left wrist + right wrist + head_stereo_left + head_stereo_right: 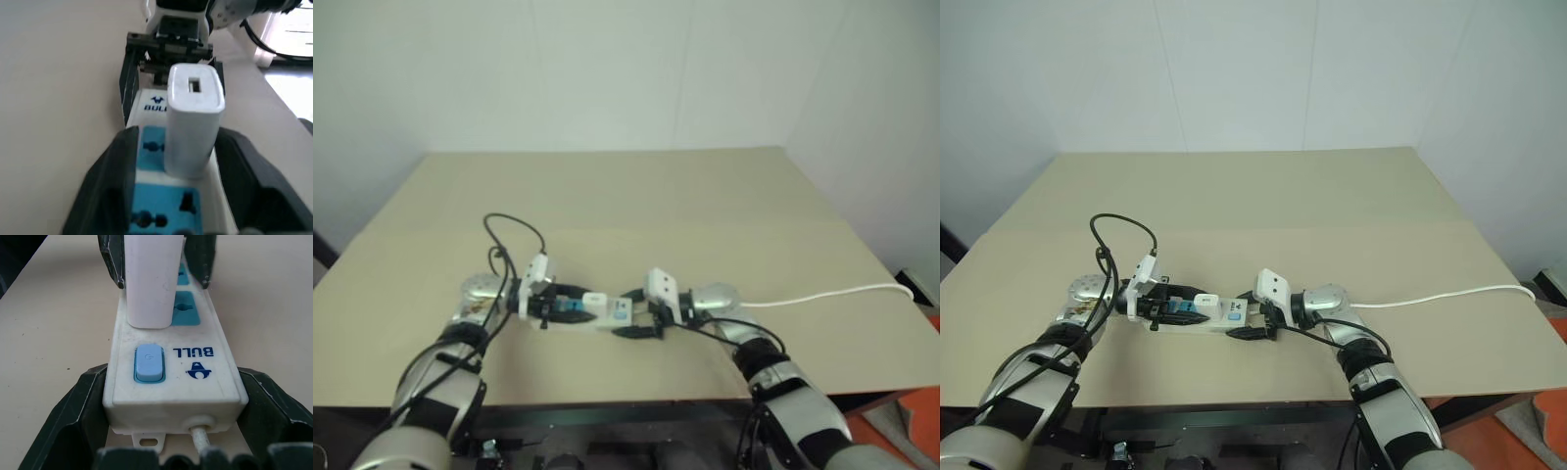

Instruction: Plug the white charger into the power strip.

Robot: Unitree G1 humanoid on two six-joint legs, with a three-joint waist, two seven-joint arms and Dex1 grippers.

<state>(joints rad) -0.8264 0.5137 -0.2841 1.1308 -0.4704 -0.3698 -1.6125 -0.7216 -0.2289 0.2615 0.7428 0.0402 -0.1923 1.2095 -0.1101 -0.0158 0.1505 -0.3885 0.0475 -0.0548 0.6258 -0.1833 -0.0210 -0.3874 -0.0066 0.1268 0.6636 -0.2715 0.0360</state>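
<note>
The white charger (193, 122) stands upright in a blue socket of the power strip (195, 382), beside the strip's blue switch (148, 363). My left gripper (180, 137) is open, one black finger on each side of the charger with narrow gaps showing. At the strip's cord end, my right gripper (171, 374) is shut on the power strip, its fingers pressed against the two long sides. From the head, both grippers meet over the strip (607, 311) near the table's front edge.
The strip's thin white cord (832, 294) runs right across the tan table (656, 196) to its right edge. A black cable loop (514, 230) rises behind my left wrist. White walls stand behind the table.
</note>
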